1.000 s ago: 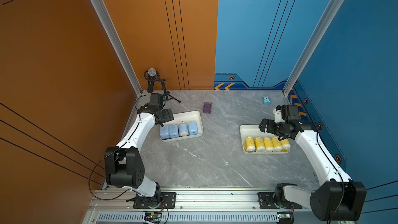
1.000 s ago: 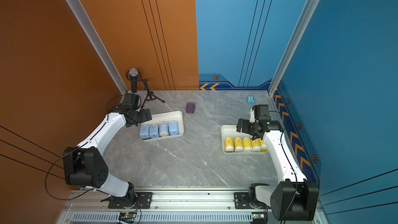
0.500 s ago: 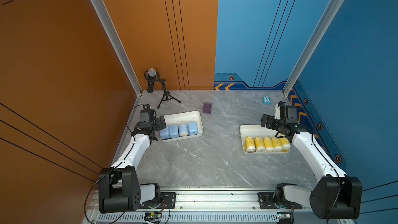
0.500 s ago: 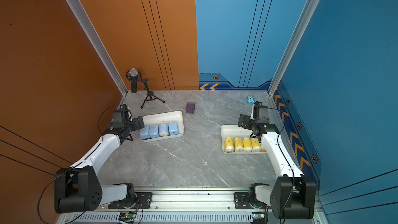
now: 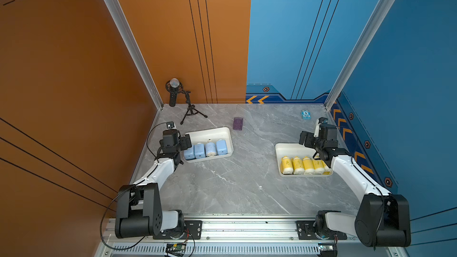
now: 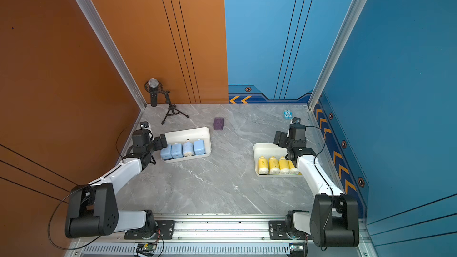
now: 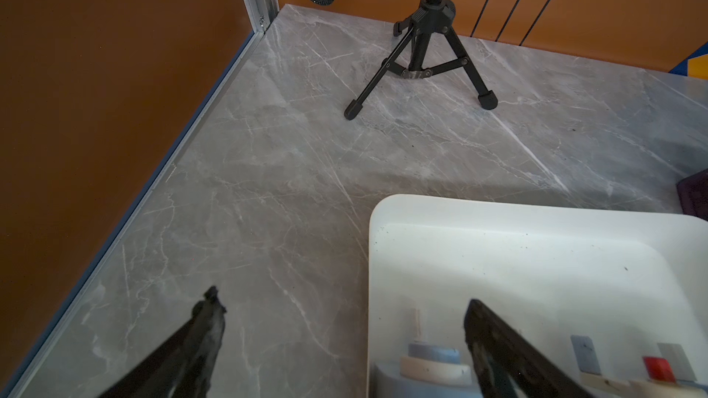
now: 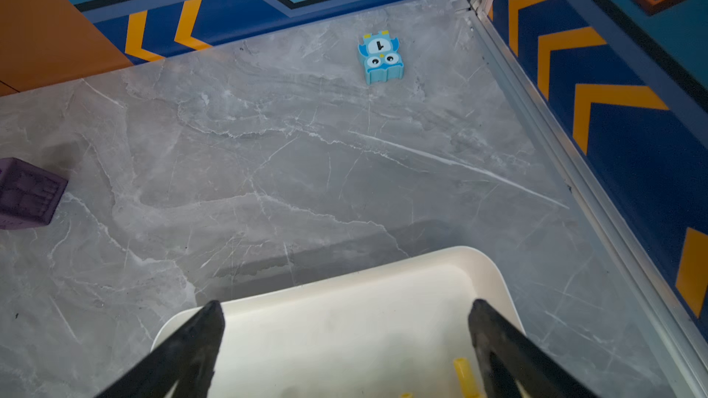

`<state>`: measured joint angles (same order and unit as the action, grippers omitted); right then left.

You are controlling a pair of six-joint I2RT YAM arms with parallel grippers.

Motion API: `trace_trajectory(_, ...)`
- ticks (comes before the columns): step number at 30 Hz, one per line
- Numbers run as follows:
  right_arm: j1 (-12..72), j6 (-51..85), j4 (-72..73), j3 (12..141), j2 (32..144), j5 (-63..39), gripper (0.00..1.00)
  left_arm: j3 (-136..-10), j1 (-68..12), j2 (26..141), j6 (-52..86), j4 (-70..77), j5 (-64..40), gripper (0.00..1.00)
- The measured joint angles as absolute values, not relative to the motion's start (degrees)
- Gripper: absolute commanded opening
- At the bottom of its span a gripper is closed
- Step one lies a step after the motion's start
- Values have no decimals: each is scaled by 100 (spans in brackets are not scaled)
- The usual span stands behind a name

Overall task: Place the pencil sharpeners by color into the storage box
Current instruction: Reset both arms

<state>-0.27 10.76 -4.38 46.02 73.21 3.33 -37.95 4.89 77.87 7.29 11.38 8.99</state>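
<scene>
Several light blue pencil sharpeners [image 5: 199,150] lie side by side in the left white storage box [image 5: 210,131]. Several yellow ones [image 5: 298,165] lie in a row in the right white storage box [image 5: 284,145]. My left gripper [image 5: 185,142] hovers open at the left end of the blue row. In the left wrist view one blue sharpener [image 7: 433,361] shows low between the spread fingers of that gripper [image 7: 343,300], not gripped. My right gripper [image 5: 304,139] hangs open over the far, bare part of the yellow box [image 8: 344,281] and holds nothing [image 8: 346,305].
A microphone on a small tripod [image 5: 190,112] stands in the far left corner. A dark purple block [image 5: 238,123] sits just beyond the left box. A small blue cartoon-face box [image 5: 306,114] lies near the far right corner. Walls close in the left, back and right.
Both grippers have turned. The left gripper slid from the box's far left corner to the end of the blue row. Both grippers stay open.
</scene>
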Motion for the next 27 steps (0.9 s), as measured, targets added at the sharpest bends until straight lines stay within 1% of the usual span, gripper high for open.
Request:
trace_trajectory(7,-16,961,141,4285,7369,482,100,-3485,486,7990,729,1584,899,98)
trace_trajectory(14,5,744,574,4010,7669,548,100,-3347,486,8130,727,2119,895,98)
trace_trajectory(27,91,480,1909,3358,8016,845,100,-3074,421,8263,685,2808,878,98)
